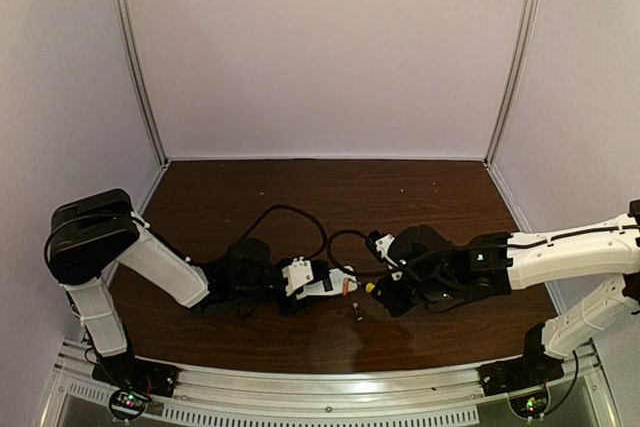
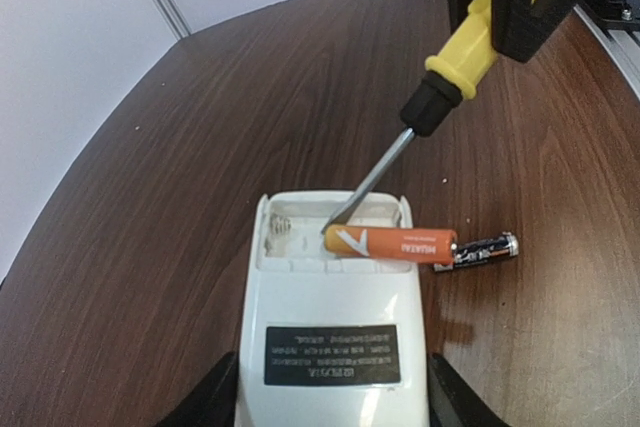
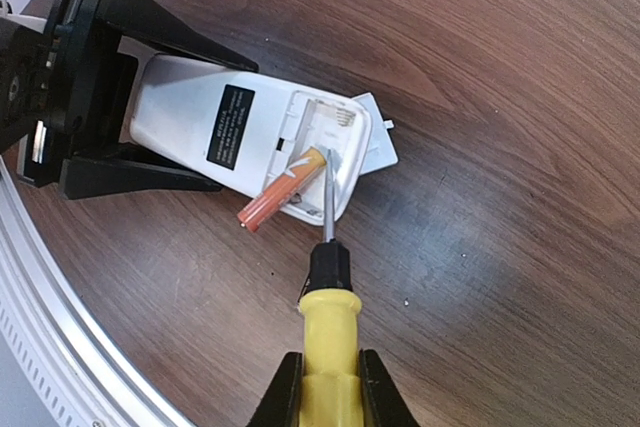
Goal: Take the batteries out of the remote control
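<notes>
Your left claw (image 3: 237, 127) is gripping the remote (image 2: 330, 307) by its sides. Your right claw (image 3: 330, 392) is clamping the screwdriver (image 2: 455, 62), whose tip is touching the orange battery (image 2: 395, 244). That battery is lying crosswise on the open compartment (image 2: 300, 232), beyond the left claw's fingertips. The dark battery (image 2: 485, 249) is lying on the tabletop (image 2: 250, 97), beside the orange one's outer end.

Our right gripper (image 3: 328, 392) around the yellow screwdriver (image 3: 329, 319), tip at the orange battery (image 3: 283, 190) askew on the remote control (image 3: 185, 97).
</notes>
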